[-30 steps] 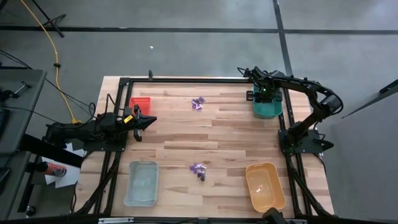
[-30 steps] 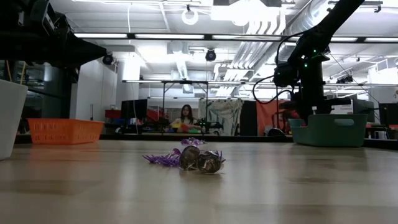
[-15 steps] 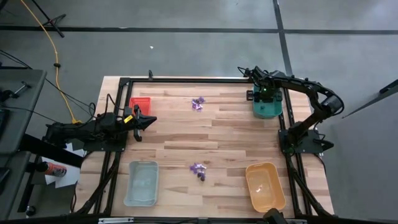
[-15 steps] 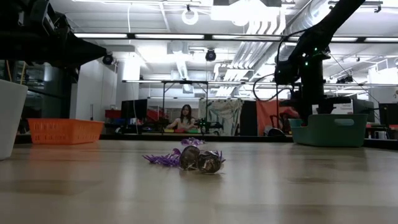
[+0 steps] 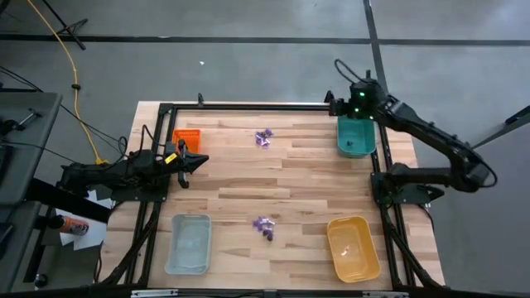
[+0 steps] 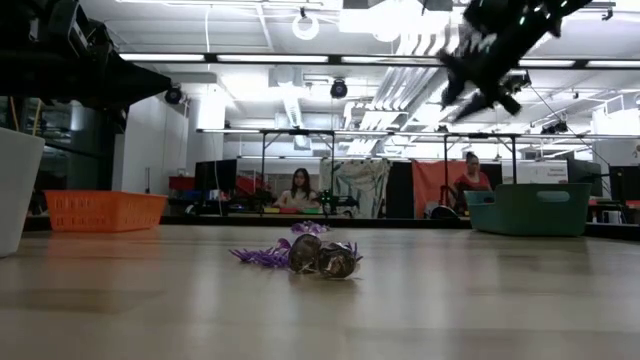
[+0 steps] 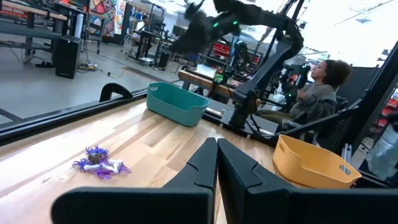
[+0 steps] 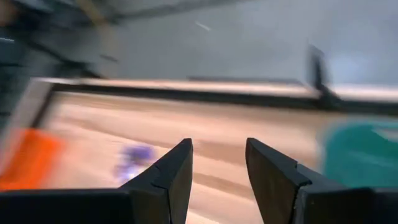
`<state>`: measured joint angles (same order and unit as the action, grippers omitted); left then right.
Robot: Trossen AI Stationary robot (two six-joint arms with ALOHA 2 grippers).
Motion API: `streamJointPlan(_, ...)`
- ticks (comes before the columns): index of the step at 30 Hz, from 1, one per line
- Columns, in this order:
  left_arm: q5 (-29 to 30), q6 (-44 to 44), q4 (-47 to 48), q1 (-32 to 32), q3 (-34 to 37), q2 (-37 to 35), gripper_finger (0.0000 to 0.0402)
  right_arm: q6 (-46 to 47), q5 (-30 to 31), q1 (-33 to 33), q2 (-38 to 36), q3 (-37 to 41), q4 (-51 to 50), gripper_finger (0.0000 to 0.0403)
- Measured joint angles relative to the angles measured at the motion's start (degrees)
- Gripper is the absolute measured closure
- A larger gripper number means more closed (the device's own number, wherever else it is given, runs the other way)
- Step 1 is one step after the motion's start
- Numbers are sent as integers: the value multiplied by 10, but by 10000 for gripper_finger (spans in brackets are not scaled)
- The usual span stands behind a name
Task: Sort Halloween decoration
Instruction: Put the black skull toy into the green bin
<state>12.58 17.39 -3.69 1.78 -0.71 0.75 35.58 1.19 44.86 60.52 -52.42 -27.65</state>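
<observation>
Clearly, most sorting remained: two clusters of tiny purple, whitish and dark plastic Halloween decorations (image 5: 264,137) lay on the wooden desk (image 5: 298,182), upper centre and lower centre (image 5: 264,225). The right gripper (image 5: 337,106), fingers parted and empty, hung above the rectangular green plastic tray (image 5: 356,147) at upper right. The left gripper (image 5: 192,161), fingers clenched on nothing, waited at the left.

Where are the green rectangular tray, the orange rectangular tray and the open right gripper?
green rectangular tray (image 5: 355,137): high view, on its floor.
orange rectangular tray (image 5: 353,247): high view, on its floor.
right gripper (image 8: 219,163): right wrist view, midway between its open fingertips.
</observation>
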Motion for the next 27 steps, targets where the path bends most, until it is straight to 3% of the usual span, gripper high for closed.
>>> streamJointPlan(9, 0, 0, 0, 0, 0, 0, 401, -90, -34, -105, -64, 0, 70, 258)
streamJointPlan(14, 0, 0, -1, 0, 0, 0, 401, -134, -33, -126, -62, 0, 69, 258)
streamJointPlan(19, 0, 11, -6, 0, 0, 0, 401, -109, -33, -132, -61, 0, 70, 258)
streamJointPlan(22, 14, 30, -57, 1, 0, 0, 401, -96, -33, -132, -61, 0, 70, 258)
streamJointPlan(27, 42, 60, -219, 6, -3, 14, 401, -70, -34, -132, -61, 0, 77, 258)
